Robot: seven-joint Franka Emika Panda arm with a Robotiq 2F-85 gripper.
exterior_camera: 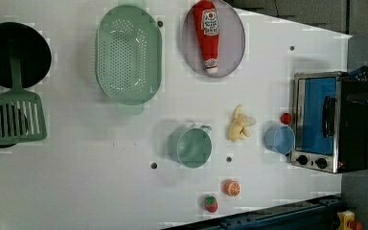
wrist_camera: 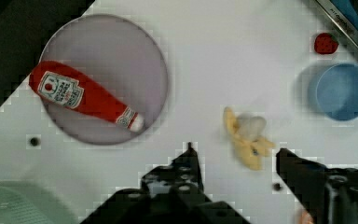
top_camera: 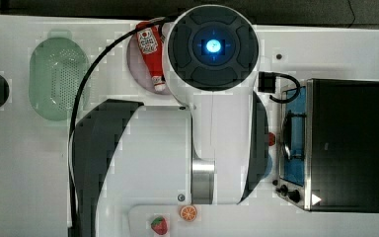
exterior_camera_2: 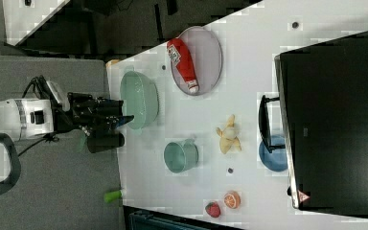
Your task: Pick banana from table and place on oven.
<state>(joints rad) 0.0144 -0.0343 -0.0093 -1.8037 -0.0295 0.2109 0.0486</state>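
jaws (wrist_camera: 235,156) spread open and empty above the tabletop (exterior_camera: 76,191), banana (wrist_camera: 247,140) lying between the fingertips in the wrist view

banana on the tabletop between green cup (exterior_camera: 190,147) and blue cup (exterior_camera: 279,139), apart from both; oven (exterior_camera: 330,122) beyond the blue cup, small red fruit (exterior_camera: 285,118) by its door; ketchup bottle (exterior_camera: 208,36) on a plate (exterior_camera: 235,52); banana pale yellow, peel strips splayed, cream flesh showing

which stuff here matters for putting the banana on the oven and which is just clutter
Job things: banana, oven, table, gripper.

Lying about: ketchup bottle on its plate, green colander, green cup, blue cup, orange slice, strawberry, spatula.
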